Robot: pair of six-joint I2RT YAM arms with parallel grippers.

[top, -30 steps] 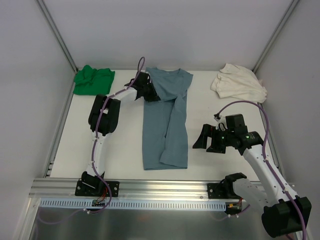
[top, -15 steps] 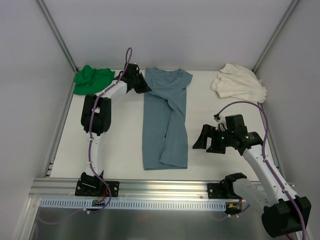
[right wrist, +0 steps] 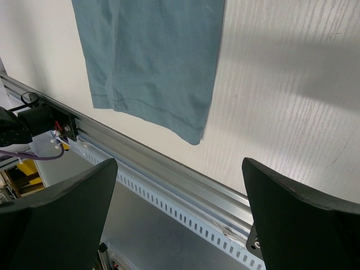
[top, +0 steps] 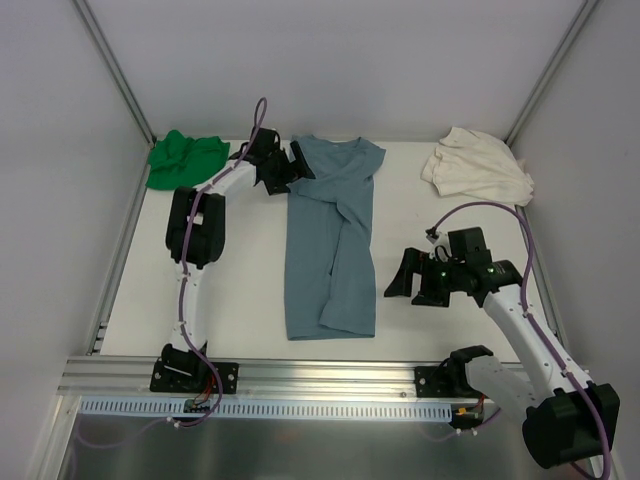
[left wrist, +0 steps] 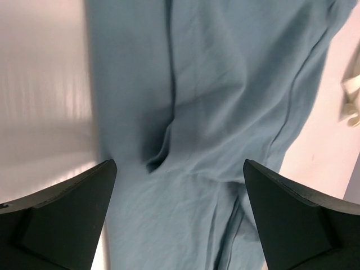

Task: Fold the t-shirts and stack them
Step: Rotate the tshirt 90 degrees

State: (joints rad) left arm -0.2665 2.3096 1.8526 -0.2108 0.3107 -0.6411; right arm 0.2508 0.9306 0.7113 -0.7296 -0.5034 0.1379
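Cloth of blue-grey tee [left wrist: 225, 112] runs past left wrist view's frame.

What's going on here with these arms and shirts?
Two robot arms are folding t-shirts. The blue-grey t-shirt lies flat mid-table, one side folded in lengthwise. The left gripper hovers open at its far left corner; the right gripper hangs open beside it, holding nothing. The green t-shirt and cream t-shirt lie crumpled at the far corners, unfolded.

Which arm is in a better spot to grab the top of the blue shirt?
Left. The left claw is open at the blue shirt's top corner; the right claw hovers beside the lower half.
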